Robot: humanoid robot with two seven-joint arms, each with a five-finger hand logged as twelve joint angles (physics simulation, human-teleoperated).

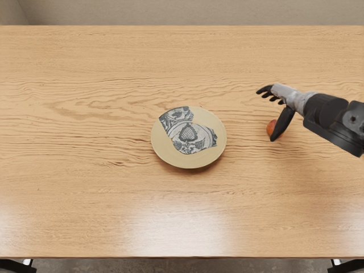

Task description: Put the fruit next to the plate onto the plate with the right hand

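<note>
Presently, a small round orange-red fruit (271,127) on the wooden table right of the plate is met by the spread-fingered right hand (281,107), best closed squarely around it before lifting.

You get a bright, sharp render: pale sheen on the light wooden table (187,227) toward six o'clock, faint shadow under the round beige plate (162,149).

plate (170,156): round, tan, blue-grey pattern, flat, frame centre
fruit (271,127): small, orange-red, partly hidden, right of plate, apart
</note>
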